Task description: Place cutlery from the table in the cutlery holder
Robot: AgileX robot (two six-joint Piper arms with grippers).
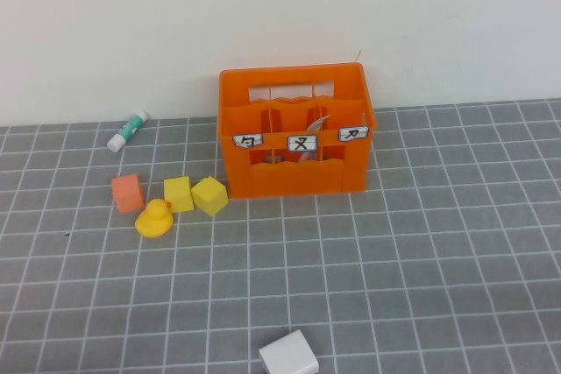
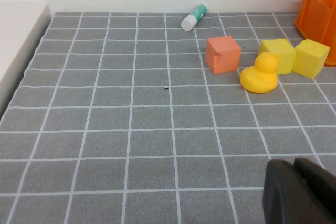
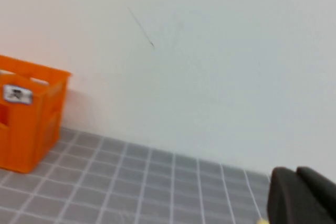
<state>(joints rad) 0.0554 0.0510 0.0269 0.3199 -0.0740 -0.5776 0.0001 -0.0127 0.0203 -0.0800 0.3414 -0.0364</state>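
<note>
The orange crate (image 1: 296,174) stands at the back of the gridded table (image 1: 421,251), against the wall. A light grey fork (image 1: 317,125) stands tilted inside one of its middle compartments, and only part of it shows above the dividers. Neither arm shows in the high view. My left gripper (image 2: 294,163) is shut and empty, high over the table on the near left, well short of the toys. My right gripper (image 3: 295,171) is shut and empty, to the right of the crate (image 3: 26,124) and apart from it, facing the wall.
Left of the crate lie two yellow cubes (image 1: 196,194), a yellow duck (image 1: 154,218), a small orange cube (image 1: 128,192) and a glue stick (image 1: 128,130). A white block (image 1: 288,355) sits at the table's front edge. The left table edge (image 2: 21,77) is near.
</note>
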